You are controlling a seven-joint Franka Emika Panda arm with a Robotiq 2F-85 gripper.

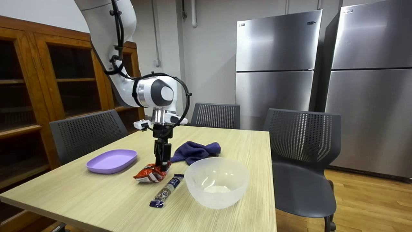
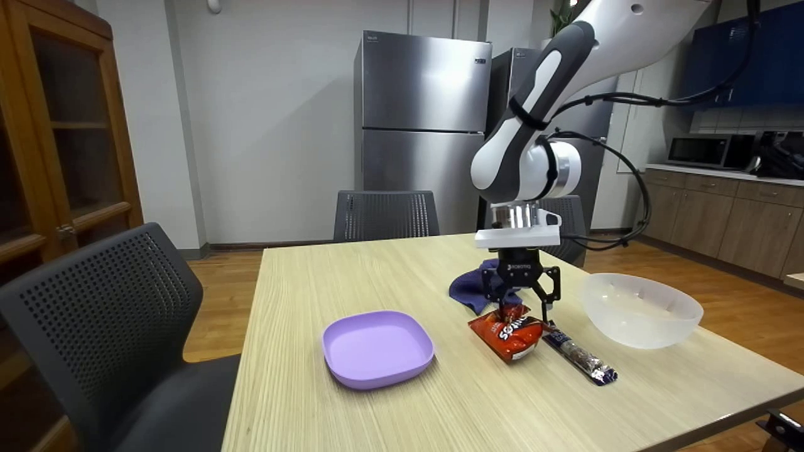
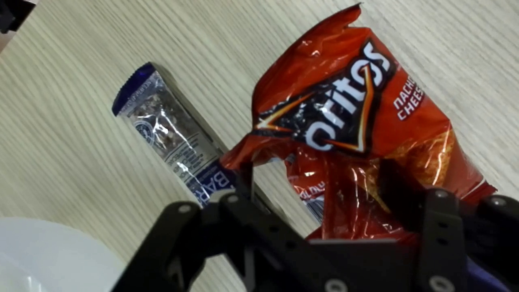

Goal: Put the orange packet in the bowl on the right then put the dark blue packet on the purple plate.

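On the wood-grained bench, a slim, glossy dark blue packet is being flanked by a round, frosted bowl at right and a crinkled orange packet at left. The latter is being partly straddled by the gripper, its fingers being held apart. A smooth purple plate is being seen farther left, a rumpled cloth beyond.

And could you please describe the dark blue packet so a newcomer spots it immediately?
On the pale table stands a frosted bowl. Between it and the orange packet lies the dark blue packet, slim and stick-shaped with a speckled middle, unlike its puffy neighbour.
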